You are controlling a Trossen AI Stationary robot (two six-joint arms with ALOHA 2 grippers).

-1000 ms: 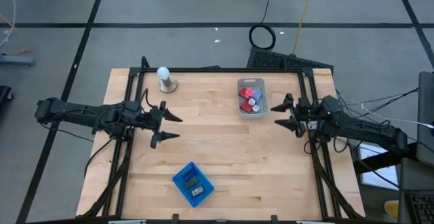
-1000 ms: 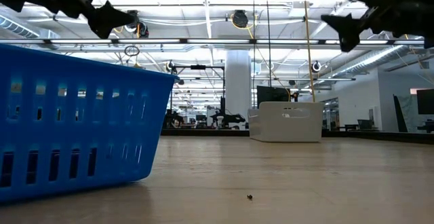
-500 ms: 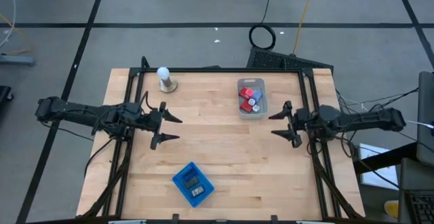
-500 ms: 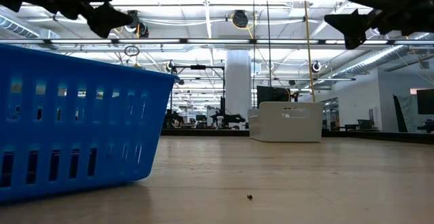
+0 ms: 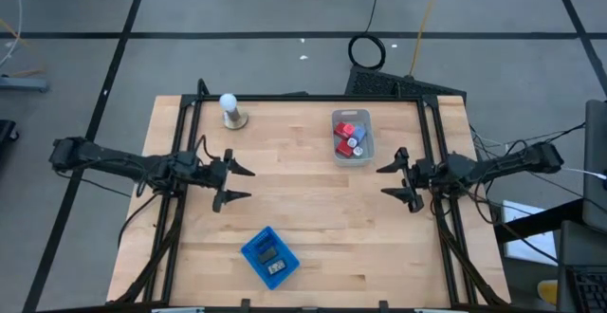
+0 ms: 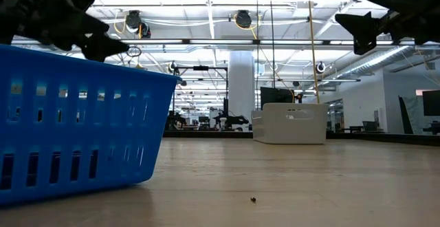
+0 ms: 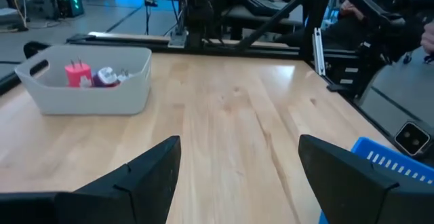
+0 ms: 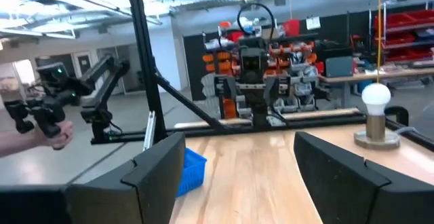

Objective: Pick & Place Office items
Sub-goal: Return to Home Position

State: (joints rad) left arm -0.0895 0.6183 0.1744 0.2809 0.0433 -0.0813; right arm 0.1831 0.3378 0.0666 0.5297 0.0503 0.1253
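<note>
The office items lie in two containers. Red blocks (image 5: 346, 129) and small pale bits sit in a clear bin (image 5: 352, 151) at the table's far right; the left wrist view shows them as red and purple pieces (image 7: 76, 75). Flat dark rectangles (image 5: 270, 253) lie in a blue tray (image 5: 256, 258) near the near edge. My left gripper (image 5: 247, 183) hovers open over the table's left half, just above the tray's rim in the low view (image 6: 96, 41). My right gripper (image 5: 383, 181) hovers open near the right edge, on the near side of the bin.
A white ball on a round stand (image 5: 229, 111) is at the far left corner, also in the right wrist view (image 8: 375, 95). Black frame rails (image 5: 438, 161) run along the table's sides. Bare wood (image 5: 313, 209) lies between the grippers. A person's hand (image 8: 54, 134) shows beyond the table.
My right gripper has moved steadily toward the table's near edge, away from the clear bin, staying open. My left gripper has dropped lower and shifted slightly toward the near edge in the last half second, also staying open. Nothing on the table has moved.
</note>
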